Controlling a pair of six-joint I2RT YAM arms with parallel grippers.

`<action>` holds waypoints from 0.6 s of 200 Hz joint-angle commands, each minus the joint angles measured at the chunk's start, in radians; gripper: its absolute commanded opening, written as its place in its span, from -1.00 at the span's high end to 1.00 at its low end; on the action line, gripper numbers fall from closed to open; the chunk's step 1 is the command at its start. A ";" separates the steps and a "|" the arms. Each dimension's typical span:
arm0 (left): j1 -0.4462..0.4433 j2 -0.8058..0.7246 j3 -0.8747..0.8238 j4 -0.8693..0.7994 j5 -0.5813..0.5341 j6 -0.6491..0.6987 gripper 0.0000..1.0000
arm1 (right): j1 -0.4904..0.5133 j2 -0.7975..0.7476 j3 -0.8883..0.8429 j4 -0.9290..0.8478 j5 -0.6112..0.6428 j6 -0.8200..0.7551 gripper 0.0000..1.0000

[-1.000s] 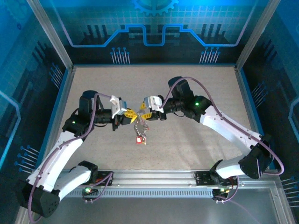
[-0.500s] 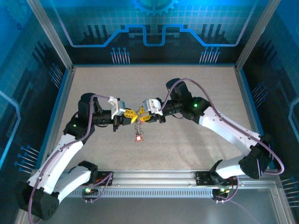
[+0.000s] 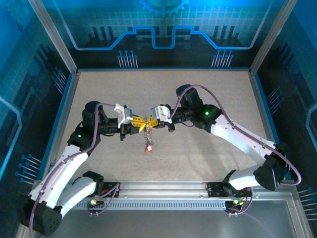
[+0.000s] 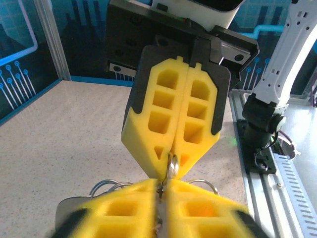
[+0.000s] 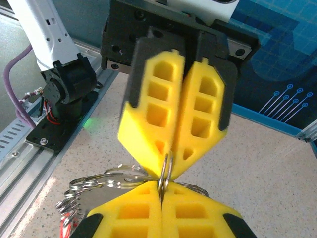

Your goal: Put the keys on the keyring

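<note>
Presently, item: one thin silver metal ring (image 5: 166, 171), held on edge in mid-air above the speckled beige bench (image 3: 198, 94).

Holders: my left claw (image 4: 161, 191), yellow pads pinched on one side of the ring. My right claw (image 4: 172, 157) is clenched on the same ring from the opposite side, tip to tip with the left.

Attached: a short silver metal chain (image 3: 146, 134) hangs straight below the ring. At its foot is a small key with an oblong red plastic tag (image 3: 147, 148); whether it clears the bench I cannot tell. A cluster of further silver wire loops (image 5: 99, 181) sits just beside and below the ring.

Handling, by estimate: the ring is light, stiff and smooth, and apt to slip or twist between the pads. The chain is limp and will swing. The best hold is flat across the ring's rim, leaving most of its circle free for threading.

Markings: none legible; any lettering on the tag is too small to read.
</note>
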 commanded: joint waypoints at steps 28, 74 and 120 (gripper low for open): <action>-0.007 -0.006 0.078 -0.198 -0.126 0.106 0.28 | 0.027 0.020 0.074 -0.174 0.083 -0.090 1.00; -0.025 0.052 0.133 -0.273 -0.153 0.149 0.44 | 0.062 0.079 0.144 -0.254 0.149 -0.117 1.00; -0.029 0.062 0.131 -0.268 -0.082 0.156 0.54 | 0.058 0.085 0.140 -0.232 0.195 -0.084 1.00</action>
